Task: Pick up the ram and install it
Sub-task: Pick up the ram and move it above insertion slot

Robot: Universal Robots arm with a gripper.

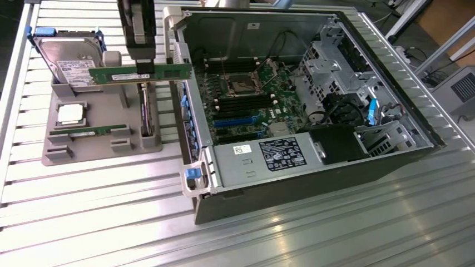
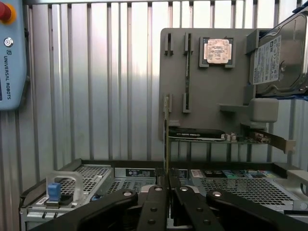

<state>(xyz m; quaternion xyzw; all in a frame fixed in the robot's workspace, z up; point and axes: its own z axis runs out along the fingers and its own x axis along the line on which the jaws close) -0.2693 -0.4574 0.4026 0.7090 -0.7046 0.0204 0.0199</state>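
Note:
My gripper [image 1: 143, 68] hangs from above at the exterior view's upper left, shut on the ram [image 1: 141, 74]. This long green stick lies level in the air, above the grey parts holder [image 1: 97, 146] and beside the wall of the open computer case [image 1: 297, 167]. In the wrist view the ram [image 2: 166, 134] appears edge-on as a thin line rising from between the black fingers [image 2: 156, 195] of my gripper [image 2: 167, 188]. A second green stick [image 1: 89, 132] rests in the holder.
The holder also carries a hard drive [image 1: 70, 58], a square silver processor [image 1: 70, 113] and an expansion card [image 1: 146, 114] on edge. Inside the case lie the motherboard [image 1: 245, 105] and power supply [image 1: 278, 153]. A teach pendant [image 2: 12, 53] sits on the slatted table.

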